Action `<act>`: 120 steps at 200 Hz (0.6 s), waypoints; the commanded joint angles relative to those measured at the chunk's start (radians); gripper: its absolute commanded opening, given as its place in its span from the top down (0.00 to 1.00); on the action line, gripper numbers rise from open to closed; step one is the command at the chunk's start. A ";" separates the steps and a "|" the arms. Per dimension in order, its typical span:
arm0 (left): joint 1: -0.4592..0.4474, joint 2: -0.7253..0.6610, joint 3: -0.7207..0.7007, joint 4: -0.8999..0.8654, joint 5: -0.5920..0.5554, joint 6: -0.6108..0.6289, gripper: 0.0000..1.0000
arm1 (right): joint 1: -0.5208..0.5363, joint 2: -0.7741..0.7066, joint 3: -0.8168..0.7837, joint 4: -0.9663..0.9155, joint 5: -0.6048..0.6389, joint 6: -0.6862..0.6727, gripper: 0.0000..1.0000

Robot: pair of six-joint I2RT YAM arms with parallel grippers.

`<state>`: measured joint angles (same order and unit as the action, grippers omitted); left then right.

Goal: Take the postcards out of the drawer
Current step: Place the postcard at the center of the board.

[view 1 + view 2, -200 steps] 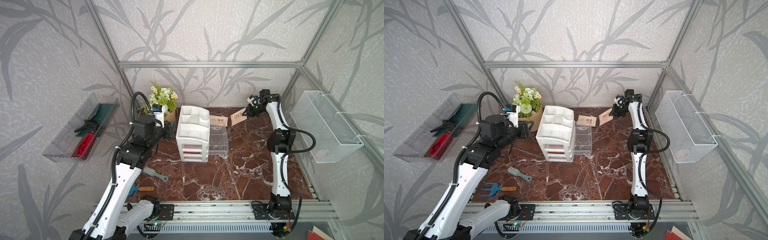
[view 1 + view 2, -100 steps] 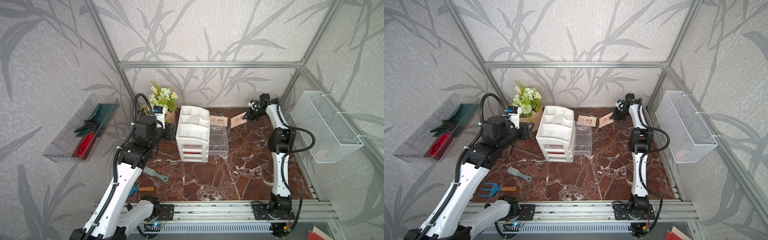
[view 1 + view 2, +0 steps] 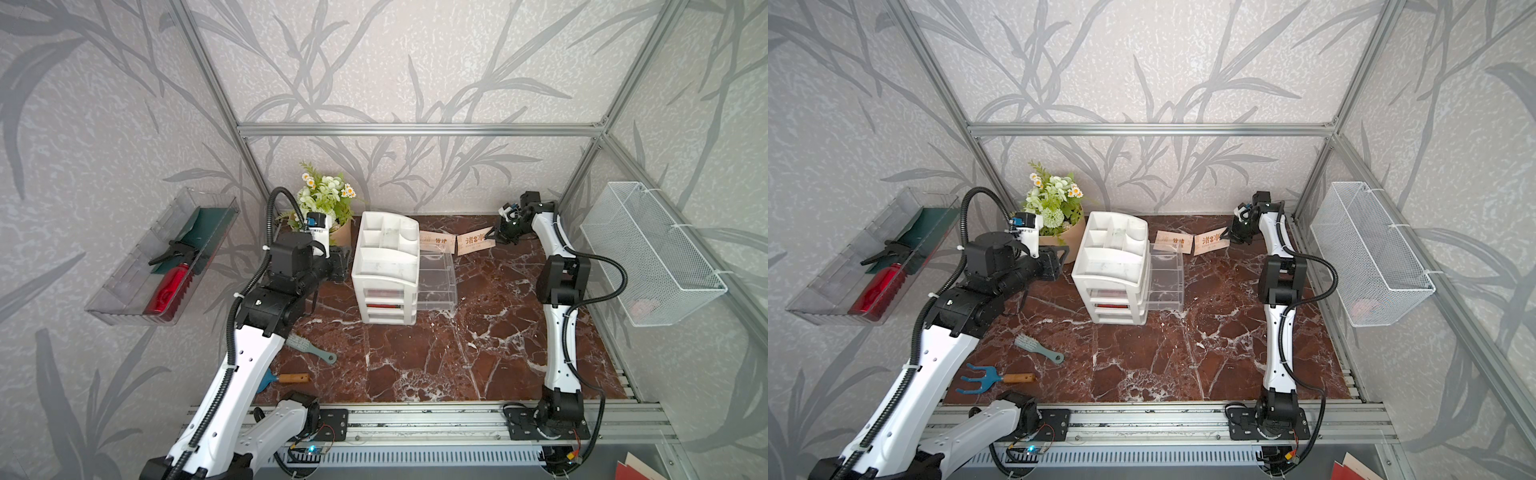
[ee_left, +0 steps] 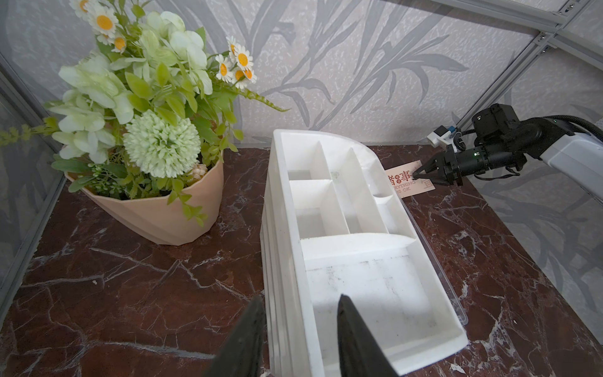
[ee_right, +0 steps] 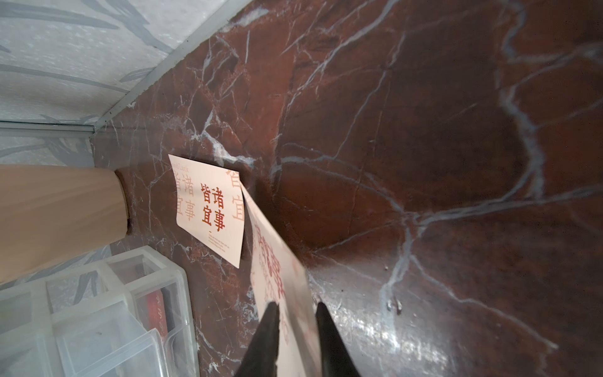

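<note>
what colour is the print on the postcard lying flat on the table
Red on cream; the postcard shows best in the right wrist view.

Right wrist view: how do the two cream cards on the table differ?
The far card lies flat and untouched; the near card is tilted, one end between the right gripper's jaws. The far card's print reads sharp; the near card's is blurred. Both are cream with red characters.

A flower pot (image 4: 153, 212) stands at the back, while a grey brush (image 3: 1040, 351) and blue rake (image 3: 994, 377) lie apart.
</note>
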<state>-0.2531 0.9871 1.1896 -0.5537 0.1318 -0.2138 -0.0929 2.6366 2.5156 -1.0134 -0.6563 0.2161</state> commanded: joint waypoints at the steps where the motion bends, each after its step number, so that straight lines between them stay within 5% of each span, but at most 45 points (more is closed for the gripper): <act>1: 0.006 -0.010 -0.008 -0.005 0.003 -0.010 0.63 | -0.005 0.020 0.021 0.004 -0.010 0.010 0.75; 120: 0.009 -0.015 -0.013 -0.015 0.002 -0.007 0.63 | -0.031 0.023 0.015 0.019 0.035 0.036 0.65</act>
<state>-0.2520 0.9871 1.1881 -0.5594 0.1318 -0.2138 -0.1135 2.6495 2.5160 -0.9924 -0.6369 0.2497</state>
